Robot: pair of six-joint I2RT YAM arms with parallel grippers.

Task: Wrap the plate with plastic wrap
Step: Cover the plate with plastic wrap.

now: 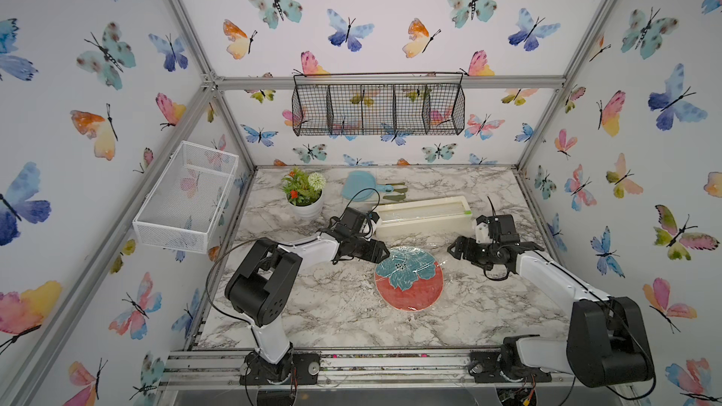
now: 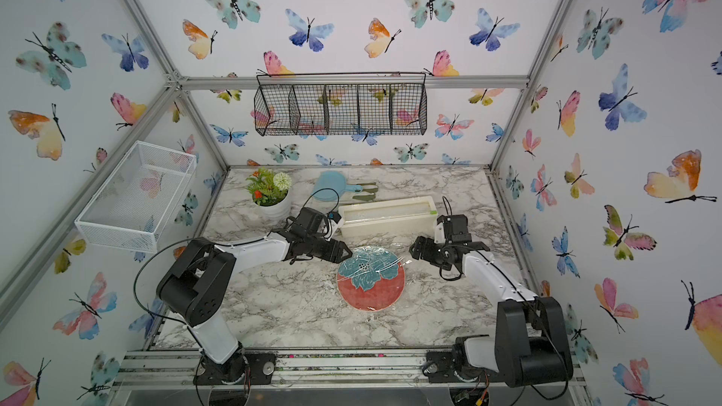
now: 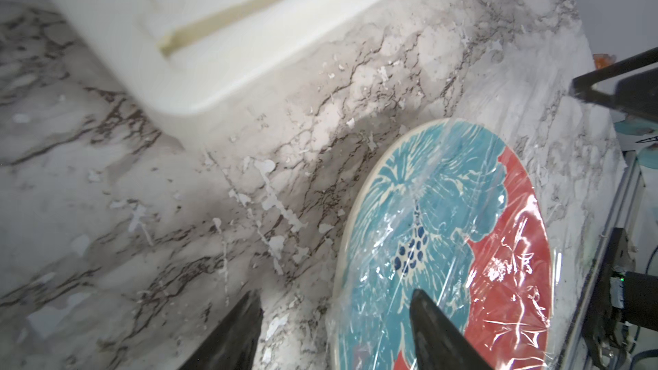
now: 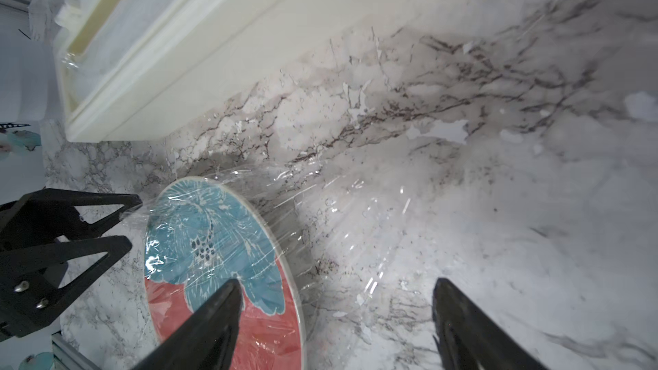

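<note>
Plastic wrap [image 4: 341,204] drapes past plate [image 4: 199,215] rim toward gaping right pincer [image 4: 337,281]

plate [image 1: 409,290]: coral-red, teal flower, lying flat, near dispenser box [image 1: 424,224] | plastic wrap [image 4: 338,208]: clear crinkled sheet draped over plate, spilling beside it

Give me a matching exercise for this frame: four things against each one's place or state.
Things: 1 plate; 2 cream box; 3 potted plant; 4 wire basket.
Places or states: A hangs above the table's far edge; B covered by plastic wrap; C stands in a far table corner; D lies just beyond the plate.
Pairs: 1-B; 2-D; 3-C; 4-A.
</note>
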